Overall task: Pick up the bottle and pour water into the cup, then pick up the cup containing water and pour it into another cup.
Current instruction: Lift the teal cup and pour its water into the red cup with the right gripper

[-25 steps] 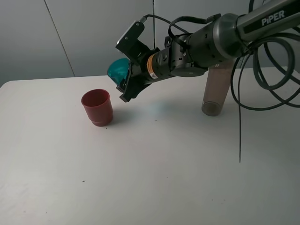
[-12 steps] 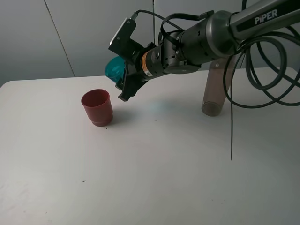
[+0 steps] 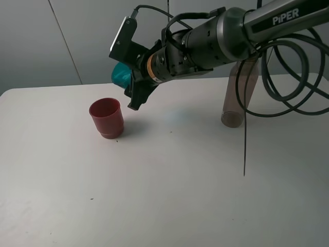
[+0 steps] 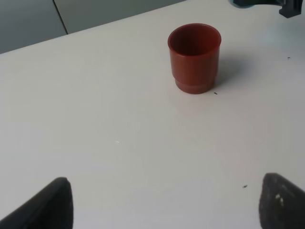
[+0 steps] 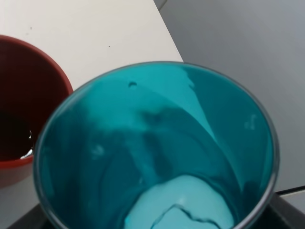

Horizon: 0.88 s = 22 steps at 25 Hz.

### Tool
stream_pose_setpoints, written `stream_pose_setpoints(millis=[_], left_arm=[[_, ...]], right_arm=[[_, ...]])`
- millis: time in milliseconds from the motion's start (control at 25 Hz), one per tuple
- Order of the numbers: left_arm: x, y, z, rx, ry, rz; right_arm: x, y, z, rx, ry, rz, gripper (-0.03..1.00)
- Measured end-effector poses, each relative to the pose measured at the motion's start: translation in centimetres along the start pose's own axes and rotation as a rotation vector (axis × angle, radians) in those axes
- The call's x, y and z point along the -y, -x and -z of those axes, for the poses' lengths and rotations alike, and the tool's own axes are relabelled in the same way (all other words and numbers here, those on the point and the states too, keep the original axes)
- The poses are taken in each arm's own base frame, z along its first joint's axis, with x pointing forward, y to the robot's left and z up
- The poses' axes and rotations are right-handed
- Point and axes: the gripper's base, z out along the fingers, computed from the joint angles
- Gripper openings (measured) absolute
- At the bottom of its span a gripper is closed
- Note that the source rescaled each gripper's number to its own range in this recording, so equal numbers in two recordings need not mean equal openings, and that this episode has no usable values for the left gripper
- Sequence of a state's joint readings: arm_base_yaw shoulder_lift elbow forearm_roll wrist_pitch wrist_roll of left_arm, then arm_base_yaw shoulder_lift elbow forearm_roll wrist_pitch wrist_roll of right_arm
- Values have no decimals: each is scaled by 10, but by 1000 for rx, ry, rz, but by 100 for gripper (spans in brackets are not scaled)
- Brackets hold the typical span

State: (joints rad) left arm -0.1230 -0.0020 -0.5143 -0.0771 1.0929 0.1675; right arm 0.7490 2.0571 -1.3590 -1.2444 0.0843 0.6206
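1. Here, the right tool (image 3: 129,86) pinches the teal cup (image 3: 121,75) by its sides and holds it in the air, tipped so that its mouth leans toward the red cup (image 3: 106,117).
2. The teal cup hangs higher than the red cup, near it on the side facing the bottle (image 3: 237,98), and does not touch it. No stream shows between the two.
3. In the right wrist view a pale patch lies low inside the teal cup. I cannot tell whether it is water or the table seen through the plastic. The red cup's dark bottom carries a small glint, which I read as a reflection.
4. The bottle stands upright on the table (image 3: 180,195), well apart from the red cup, beyond the right arm, with nothing gripping it. The first pour therefore looks finished.
5. The left tool (image 4: 167,210) is spread with nothing between its jaws and hovers over the table, with the red cup well ahead of it.
6. My judgement is that the second pour is about to begin. What is left is to empty the teal cup and set it down.
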Motion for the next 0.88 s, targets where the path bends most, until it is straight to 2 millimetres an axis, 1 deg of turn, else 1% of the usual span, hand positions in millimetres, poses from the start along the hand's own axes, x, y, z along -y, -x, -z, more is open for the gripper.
stream_pose_setpoints(millis=[160,480,680,880], left_arm=[[0,0,0,0,0,0],[0,0,0,0,0,0],[0,0,0,0,0,2],[0,0,0,0,0,2]], right_arm=[[-6,5,0,-7,-5,14,16],[-10,12,-11,-32,-59,49,16],[-14,13,-16,-53,-82,103,16],[-12,12,-16,-66,-114,159,16]])
